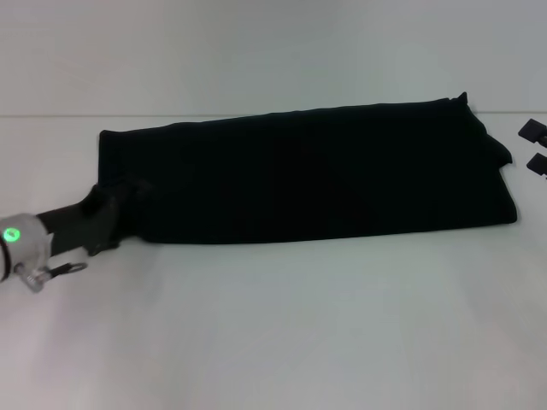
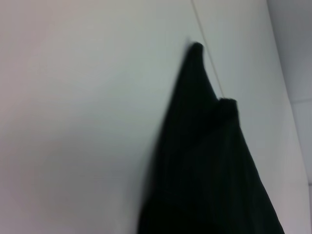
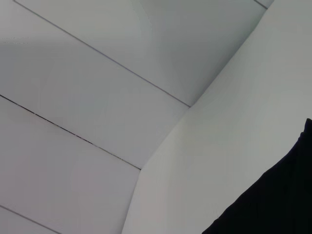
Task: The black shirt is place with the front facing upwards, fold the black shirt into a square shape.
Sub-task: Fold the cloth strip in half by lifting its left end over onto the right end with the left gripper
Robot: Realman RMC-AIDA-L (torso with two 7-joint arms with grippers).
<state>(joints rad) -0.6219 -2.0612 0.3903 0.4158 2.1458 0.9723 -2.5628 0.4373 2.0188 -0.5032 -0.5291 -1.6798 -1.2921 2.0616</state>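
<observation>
The black shirt [image 1: 308, 171] lies folded into a long narrow band across the white table, no lettering showing. My left gripper [image 1: 120, 205] is at the band's near left corner, dark against the dark cloth, with the arm coming in from the left edge. The left wrist view shows the shirt [image 2: 209, 170] stretching away to a pointed far end. My right gripper [image 1: 536, 147] shows at the right edge as two black fingertips spread apart, open, just beyond the shirt's right end and touching nothing. The right wrist view catches only a corner of the shirt [image 3: 278, 200].
The white table [image 1: 299, 325] stretches bare in front of the shirt. A white wall rises behind the table's back edge [image 1: 51, 114].
</observation>
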